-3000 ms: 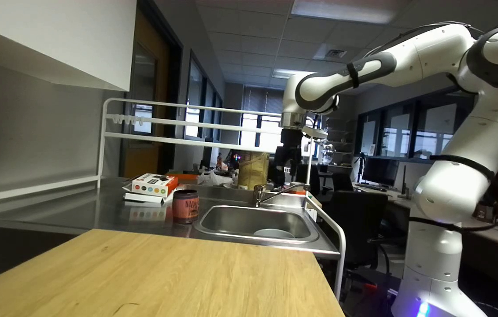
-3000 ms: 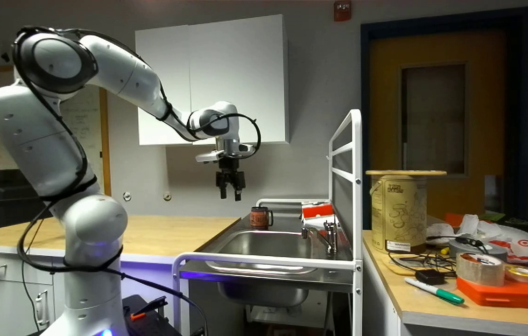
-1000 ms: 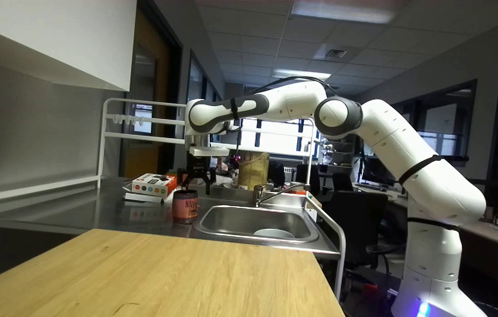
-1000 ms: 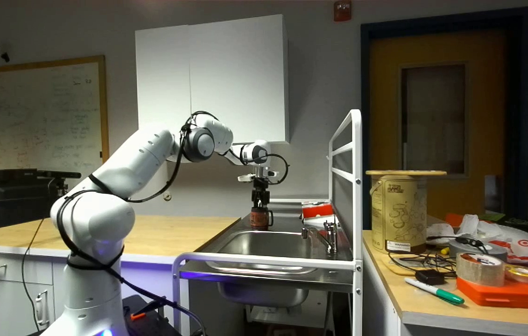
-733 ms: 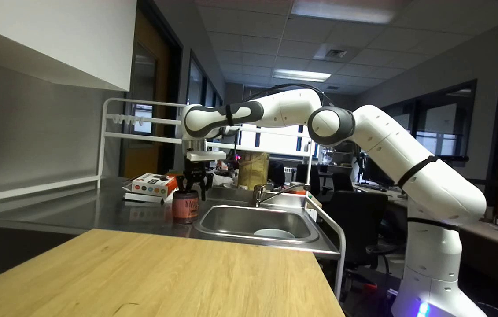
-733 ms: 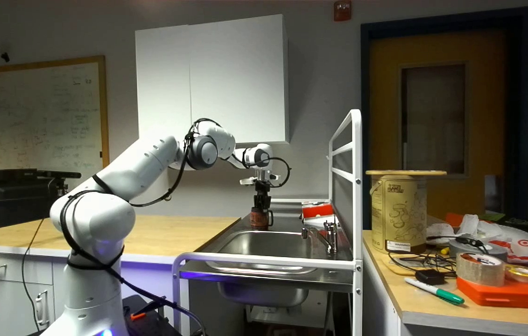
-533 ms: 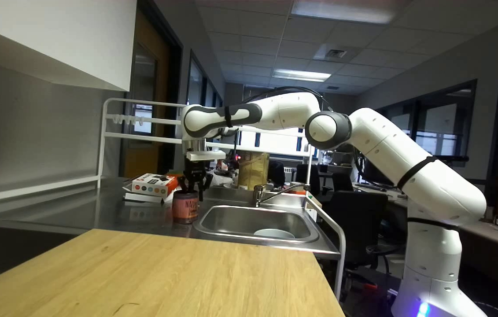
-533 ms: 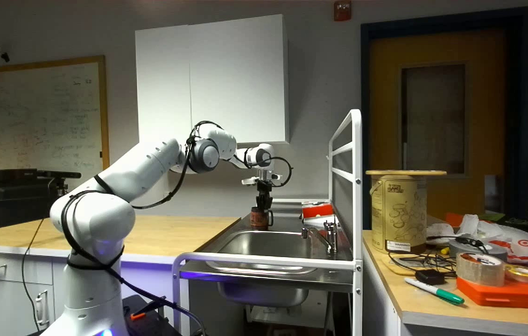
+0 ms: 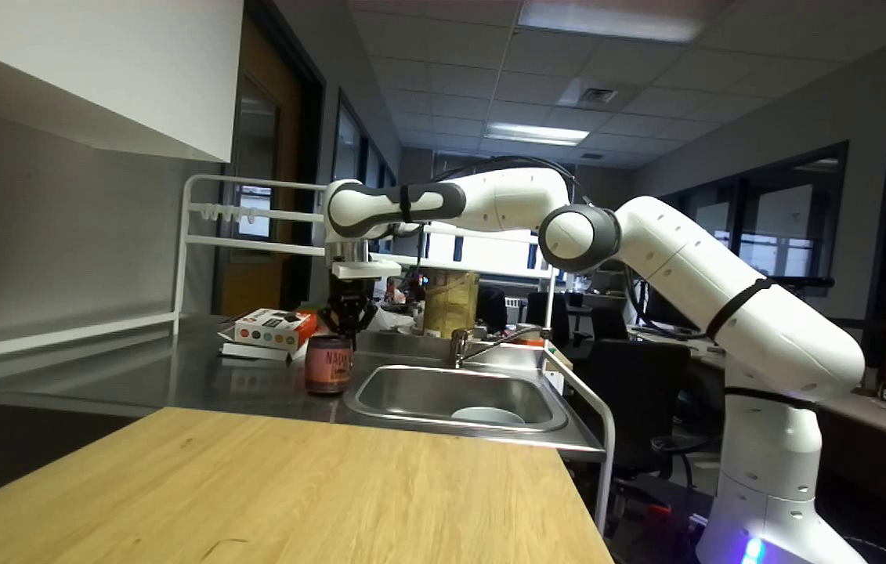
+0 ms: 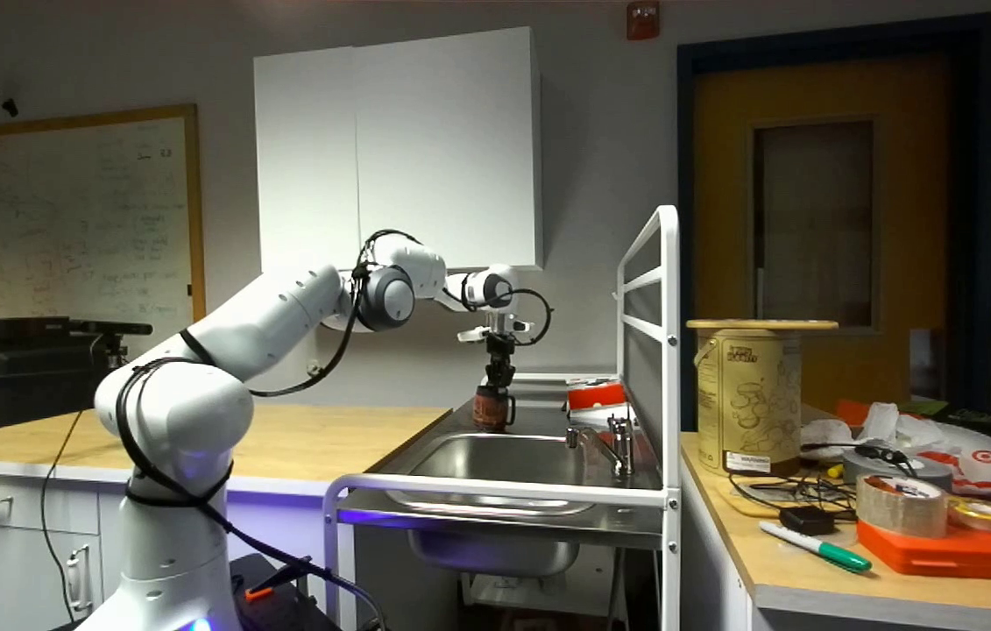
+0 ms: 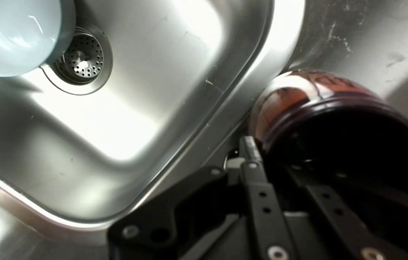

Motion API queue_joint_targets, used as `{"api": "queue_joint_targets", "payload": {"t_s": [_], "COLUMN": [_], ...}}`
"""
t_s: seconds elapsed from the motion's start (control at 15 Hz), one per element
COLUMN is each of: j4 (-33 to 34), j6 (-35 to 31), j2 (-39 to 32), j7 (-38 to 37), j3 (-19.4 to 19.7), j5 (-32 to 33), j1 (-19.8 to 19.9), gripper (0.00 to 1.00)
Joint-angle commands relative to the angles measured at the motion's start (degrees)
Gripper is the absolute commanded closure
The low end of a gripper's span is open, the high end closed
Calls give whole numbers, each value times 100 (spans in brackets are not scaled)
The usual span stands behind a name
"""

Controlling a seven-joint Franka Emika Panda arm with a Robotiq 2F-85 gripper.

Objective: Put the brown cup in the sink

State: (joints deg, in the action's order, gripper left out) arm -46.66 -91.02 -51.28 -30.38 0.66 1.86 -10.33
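Grasping the brown cup (image 9: pixel 328 365) by its wall: pincer (image 9: pixel 351 335) clenched, wrist view showing 1 finger (image 11: pixel 258 180) outside, 1 inside. Cup's just outside the sink (image 9: pixel 419 388), nr the edge of the steel bench (image 9: pixel 200 368) that meets the wood bench (image 9: pixel 294 478); can't tell if base touches. Lbl starts "NAP", rest blurred. Box (image 9: pixel 274 329) nr opp. edge, print too small. Pale dish (image 11: pixel 12 39) in sink. In an exterior view, canister (image 10: pixel 749 394) w/ "WARNING" sticker (image 10: pixel 748 462) nr L edge of side bench (image 10: pixel 780 574); bag (image 10: pixel 973 443) nearby w/ red bull's-eye logo.
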Motion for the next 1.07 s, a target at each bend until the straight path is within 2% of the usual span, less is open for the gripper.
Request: {"api": "queue_joint_targets", "payload": {"t_s": [0.0, 0.73, 1.0], "j4": [393, -471, -1071], "j6": [212, 7, -225], "j2": [-141, 598, 841], "j7": [-124, -618, -823], "j3": [9, 491, 597], "j5": [-72, -8, -12], "j1": [74, 416, 459], "gripper": [94, 94, 94]}}
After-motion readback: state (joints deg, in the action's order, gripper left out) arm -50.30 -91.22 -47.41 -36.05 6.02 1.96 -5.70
